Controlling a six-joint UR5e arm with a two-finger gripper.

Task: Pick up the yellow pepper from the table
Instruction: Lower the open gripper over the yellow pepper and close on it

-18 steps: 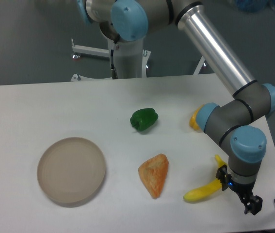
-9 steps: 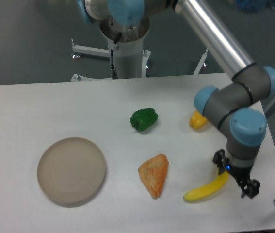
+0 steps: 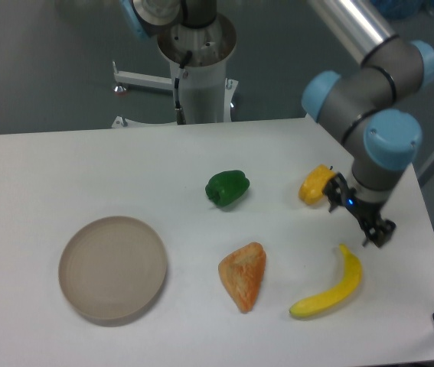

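The yellow pepper (image 3: 314, 186) is a small lumpy yellow-orange shape on the white table (image 3: 86, 168), at the right. My gripper (image 3: 357, 214) hangs just right of it, a little nearer the camera, its dark fingers pointing down. One fingertip (image 3: 331, 200) is close beside the pepper's right edge, the other (image 3: 379, 233) is well apart from it. The gripper is open and holds nothing. Part of the pepper's right side is hidden behind the gripper.
A green pepper (image 3: 226, 187) lies in the middle of the table. An orange-tan triangular pastry (image 3: 244, 276) lies in front of it. A long yellow banana (image 3: 330, 289) lies at the front right. A round beige plate (image 3: 112, 267) sits at the front left.
The gripper has risen from over the banana and moved back toward the yellow pepper. The banana is now fully uncovered. The objects have not moved.
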